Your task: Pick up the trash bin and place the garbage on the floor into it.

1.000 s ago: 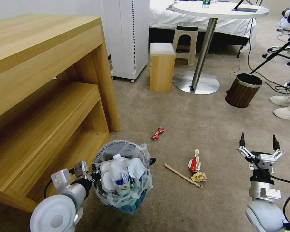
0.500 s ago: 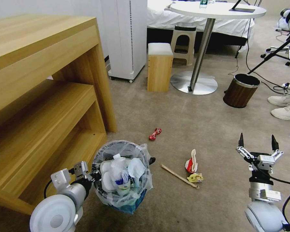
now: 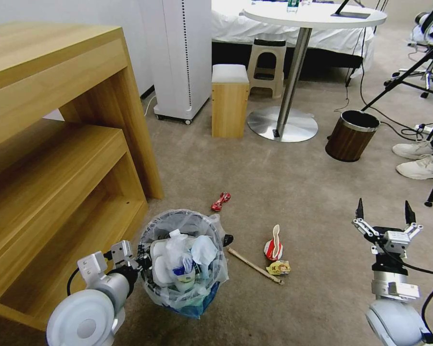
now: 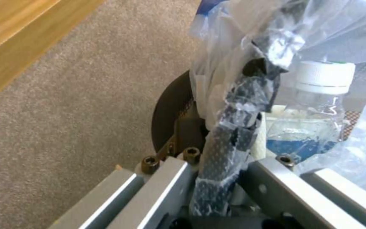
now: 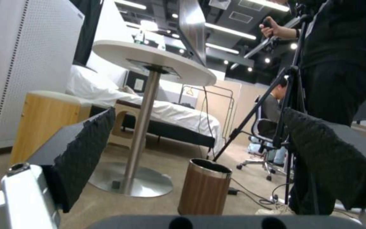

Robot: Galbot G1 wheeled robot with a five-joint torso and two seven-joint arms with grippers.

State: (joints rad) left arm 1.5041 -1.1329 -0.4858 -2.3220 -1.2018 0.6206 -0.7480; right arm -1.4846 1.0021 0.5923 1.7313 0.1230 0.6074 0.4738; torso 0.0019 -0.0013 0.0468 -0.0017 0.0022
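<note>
Floor: beige short-pile carpet (image 3: pixel 293 182), with the litter lying around the middle of the head view.
Wooden shelf unit: (image 3: pixel 57 144) at 9 o'clock from the bin, just beside it.
Brown wood-grain bin: (image 3: pixel 350 135) well apart at 1 o'clock, no part of the task.
Trash bin: dark wire bin (image 3: pixel 185 262) lined with a crinkly clear bag, at 7 o'clock in the head view and heaped with bottles and tissue. Likely light but top-heavy; the wire rim is stiff, the liner slippery, so the rim is the place to hold, kept level.
Left gripper: (image 4: pixel 223 178) clamped on the bin's rim at its 9 o'clock side, mesh and plastic pinched between the jaws.
Right gripper: (image 3: pixel 384 217) at 4 o'clock, jaws spread wide, holding nothing, above bare carpet.
Wooden stick: (image 3: pixel 255 265) at 3 o'clock of the bin; thin and stiff, best taken mid-length.
Red paper cup: (image 3: pixel 273 244) crushed, just past the stick; soft, pinch the folded wall.
Yellow wrapper: (image 3: pixel 279 267) touching the stick's far end; flimsy.
Red wrapper: (image 3: pixel 221 201) at 12 o'clock of the bin, light and crinkly.
</note>
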